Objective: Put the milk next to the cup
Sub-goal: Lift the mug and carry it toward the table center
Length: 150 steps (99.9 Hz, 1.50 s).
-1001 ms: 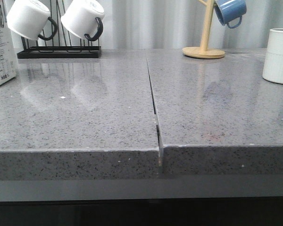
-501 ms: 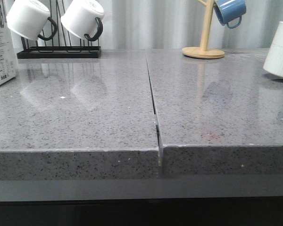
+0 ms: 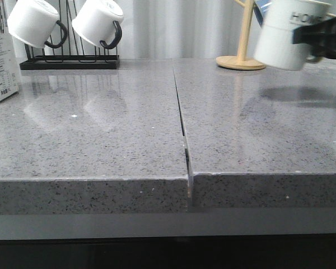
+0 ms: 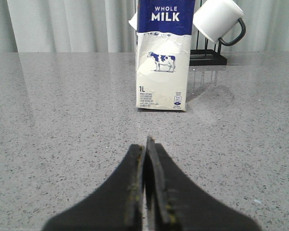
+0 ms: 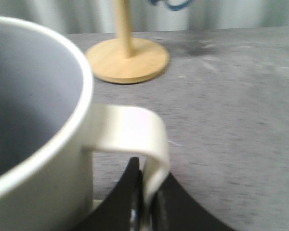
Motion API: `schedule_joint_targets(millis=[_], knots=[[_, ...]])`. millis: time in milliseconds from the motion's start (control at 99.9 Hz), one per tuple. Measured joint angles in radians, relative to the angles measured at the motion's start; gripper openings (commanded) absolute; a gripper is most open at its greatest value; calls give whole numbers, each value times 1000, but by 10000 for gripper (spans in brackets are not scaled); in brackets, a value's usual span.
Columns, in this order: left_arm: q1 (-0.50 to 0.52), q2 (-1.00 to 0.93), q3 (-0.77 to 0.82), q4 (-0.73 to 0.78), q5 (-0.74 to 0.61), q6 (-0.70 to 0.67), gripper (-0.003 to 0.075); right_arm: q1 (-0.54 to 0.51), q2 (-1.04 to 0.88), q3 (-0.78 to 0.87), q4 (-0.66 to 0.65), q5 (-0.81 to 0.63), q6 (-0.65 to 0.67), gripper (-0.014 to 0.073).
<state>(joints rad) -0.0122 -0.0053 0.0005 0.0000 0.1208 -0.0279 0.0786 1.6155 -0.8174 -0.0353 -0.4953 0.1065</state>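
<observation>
I've got the cup pinched by its handle in my right gripper, lifted clear; left gripper pressed together facing the milk.

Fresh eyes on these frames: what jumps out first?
The big white cup hangs tilted in the air over the far right of the counter, the right gripper pinching its handle. At the far left edge the milk carton stands upright and untouched, the left gripper shut and empty in front of it.
</observation>
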Motion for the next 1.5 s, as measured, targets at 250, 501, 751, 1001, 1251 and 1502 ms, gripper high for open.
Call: schedule_joint_targets(millis=[250,501,751,1001,1251,1502], knots=[[0,0,0,0,0,0,-21,164,-1,0,35,6,0,-67],[0,0,0,0,0,0,-21,240,47,-34,55,2,0,-67],[0,0,0,0,0,0,-21,290,127,-98,57,1,0,-67],[0,0,0,0,0,0,-21,293,155,-100,58,3,0,-67],[0,0,0,0,0,0,-21,294,165,-100,58,21,0,48],[0,0,0,0,0,0,-21,294,165,-104,58,23,0,172]])
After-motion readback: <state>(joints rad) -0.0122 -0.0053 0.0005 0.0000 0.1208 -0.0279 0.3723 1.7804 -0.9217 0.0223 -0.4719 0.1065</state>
